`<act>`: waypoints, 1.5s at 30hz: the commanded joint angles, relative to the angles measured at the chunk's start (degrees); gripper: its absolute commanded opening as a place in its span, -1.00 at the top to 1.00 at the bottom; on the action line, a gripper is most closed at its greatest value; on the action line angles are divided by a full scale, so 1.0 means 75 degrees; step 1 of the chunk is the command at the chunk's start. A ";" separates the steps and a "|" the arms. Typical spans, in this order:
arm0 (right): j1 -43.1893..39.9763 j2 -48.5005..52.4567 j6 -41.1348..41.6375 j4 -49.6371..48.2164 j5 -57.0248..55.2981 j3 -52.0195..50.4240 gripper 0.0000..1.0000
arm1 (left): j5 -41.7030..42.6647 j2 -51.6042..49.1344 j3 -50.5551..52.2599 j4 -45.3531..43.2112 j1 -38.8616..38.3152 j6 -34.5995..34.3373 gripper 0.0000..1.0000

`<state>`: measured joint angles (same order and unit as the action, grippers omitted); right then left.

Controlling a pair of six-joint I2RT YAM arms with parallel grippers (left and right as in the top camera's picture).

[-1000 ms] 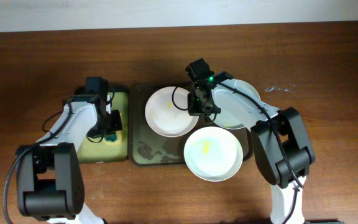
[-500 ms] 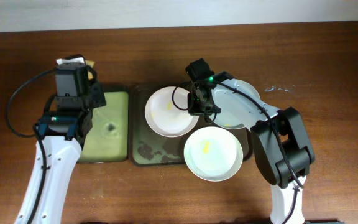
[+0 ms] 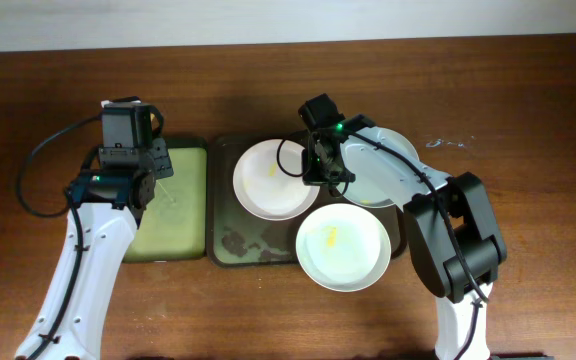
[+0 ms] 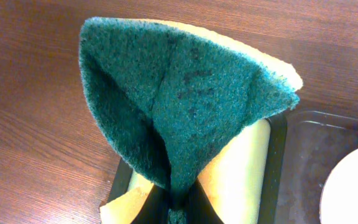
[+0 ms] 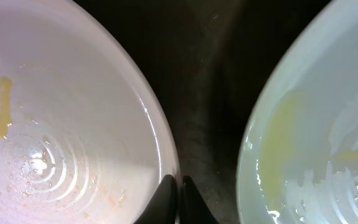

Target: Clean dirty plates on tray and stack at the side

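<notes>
The sponge (image 4: 185, 93) is pinched tight in the left hand (image 4: 179, 208) — the plate (image 3: 268, 185) at ten o'clock on the tray (image 3: 243, 245) is clamped by its rim in the right hand (image 5: 178, 193); pressed hard, that slick rim could be lost.

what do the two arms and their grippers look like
Both arms are alike: the left arm and right arm have smooth white links between bulky black joint housings, with thin black cables looping outside. A small green light glows on the right wrist. The left gripper and right gripper have slim black fingers.
</notes>
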<state>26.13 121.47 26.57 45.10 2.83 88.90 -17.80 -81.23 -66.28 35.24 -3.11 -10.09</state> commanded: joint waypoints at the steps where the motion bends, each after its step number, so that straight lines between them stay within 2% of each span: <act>1: 0.0015 0.0105 -0.0017 -0.0047 0.0070 -0.0064 0.92 | 0.0195 -0.0064 -0.0119 0.0000 -0.0015 0.0067 1.00; 4: 0.0015 0.0105 -0.0017 -0.0082 0.0192 -0.0064 0.92 | 0.0256 -0.0647 -0.0224 0.0280 0.0029 0.0131 1.00; 5: 0.0015 0.0105 -0.0017 -0.0079 0.0192 -0.0064 0.92 | 0.0326 -0.0968 -0.0577 0.0787 0.0044 0.0131 1.00; 7: 0.0015 0.0105 -0.0017 -0.0082 0.0192 -0.0064 0.92 | 0.1361 -0.2002 -0.2200 0.2506 0.0044 0.0367 1.00; 8: 0.0015 0.0105 -0.0015 -0.0082 0.0192 -0.0064 0.92 | 0.2296 -0.2713 -0.3552 0.3692 0.0044 0.0562 1.00; 9: 0.0015 0.0105 -0.0017 -0.0076 0.0192 -0.0064 0.77 | 0.2838 -0.3319 -0.4663 0.4593 0.0044 0.0560 1.00; 10: 0.0015 0.0105 -0.0017 -0.0076 0.0192 -0.0064 0.52 | 0.3002 -0.3745 -0.5199 0.5007 -0.0015 0.0560 1.00; 12: 0.0015 0.0105 -0.0015 -0.0076 0.0192 -0.0064 0.52 | 0.3433 -0.4339 -0.5249 0.4948 -0.0108 0.0554 1.00; 13: 0.0015 0.0105 -0.0017 -0.0079 0.0192 -0.0064 0.53 | 0.4275 -0.4741 -0.5249 0.4765 -0.0315 0.0560 1.00; 15: 0.0015 0.0105 -0.0017 -0.0061 0.0195 -0.0064 0.54 | 0.4412 -0.5266 -0.5249 0.4164 -0.0772 0.0516 1.00; 17: 0.0015 0.0105 -0.0017 -0.0017 0.0195 -0.0064 0.85 | 0.4470 -0.5764 -0.5249 0.3809 -0.1241 0.0411 1.00; 19: 0.0015 0.0105 -0.0020 0.0017 0.0274 -0.0064 0.92 | 0.4459 -0.6091 -0.5246 0.3506 -0.1740 0.0411 1.00; 21: 0.0015 0.0105 -0.0020 0.0020 0.0379 -0.0064 0.92 | 0.4401 -0.6137 -0.5246 0.3156 -0.1970 0.0405 1.00; 22: 0.0015 0.0105 -0.0017 0.0017 0.0396 -0.0064 0.92 | 0.4249 -0.6161 -0.5246 0.3019 -0.2002 0.0125 1.00; 28: 0.0015 0.0105 -0.0020 0.0017 0.0393 -0.0064 0.92 | 0.3975 -0.6674 -0.5234 0.3016 -0.1999 -0.0023 1.00; 31: 0.0015 0.0105 -0.0020 0.0017 0.0393 -0.0064 0.92 | 0.2798 -0.6741 -0.5225 0.3293 -0.1999 -0.0166 1.00; 33: 0.0015 0.0105 -0.0017 0.0015 0.0393 -0.0064 0.92 | 0.2422 -0.6744 -0.5182 0.3488 -0.2043 -0.0201 1.00; 39: 0.0015 0.0105 -0.0023 0.0038 0.0455 -0.0064 0.92 | 0.2413 -0.7274 -0.5167 0.3611 -0.2445 -0.0367 1.00; 41: 0.0015 0.0105 -0.1276 -0.0050 0.1612 -0.0064 0.92 | 0.3019 -0.7557 -0.5167 0.3587 -0.2463 -0.0353 1.00; 45: 0.0000 0.0105 -0.2145 -0.0047 0.2602 -0.0064 0.92 | 0.3261 -0.7574 -0.5170 0.3561 -0.2445 0.0079 1.00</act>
<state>24.91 121.58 16.21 45.17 12.99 88.84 3.64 -132.68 -106.94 61.67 -21.08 -11.60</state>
